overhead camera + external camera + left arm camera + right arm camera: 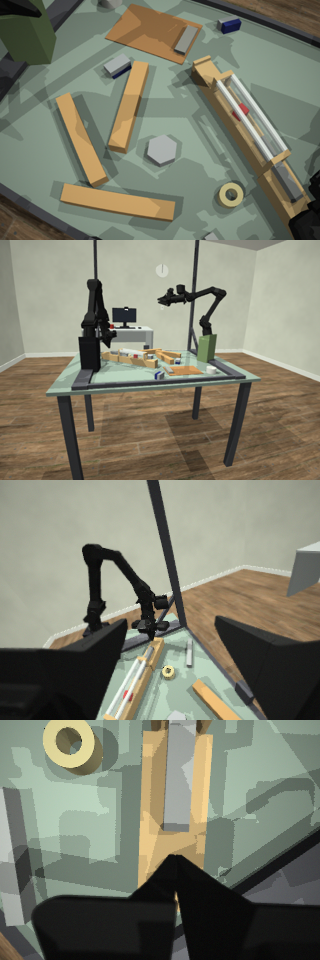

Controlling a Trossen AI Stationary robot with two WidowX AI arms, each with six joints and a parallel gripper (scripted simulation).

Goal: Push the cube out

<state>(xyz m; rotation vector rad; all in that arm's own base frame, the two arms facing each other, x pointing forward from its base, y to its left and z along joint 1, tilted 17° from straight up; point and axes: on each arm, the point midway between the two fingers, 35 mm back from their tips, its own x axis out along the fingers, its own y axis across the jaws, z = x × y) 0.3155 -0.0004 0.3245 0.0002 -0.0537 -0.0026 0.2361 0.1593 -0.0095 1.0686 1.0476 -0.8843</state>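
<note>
Above the green tabletop (pixel 165 124) (pixel 124 378), the right jaws (pixel 109 346) point downward, pressed together; the left jaws (pixel 158 301) hang spread.

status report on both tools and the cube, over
Left tool open, raised clear. Right tool shut, empty, past the bar's outer end. Cube inside channel. Bar between right tool and cube.

Yellow ring (pixel 223 195) (pixel 164 674) (pixel 52 754) near a grey hexagonal block (pixel 162 149) (pixel 177 716) on the green tabletop (pixel 186 178) (pixel 121 374) (pixel 162 700) (pixel 95 835).
</note>
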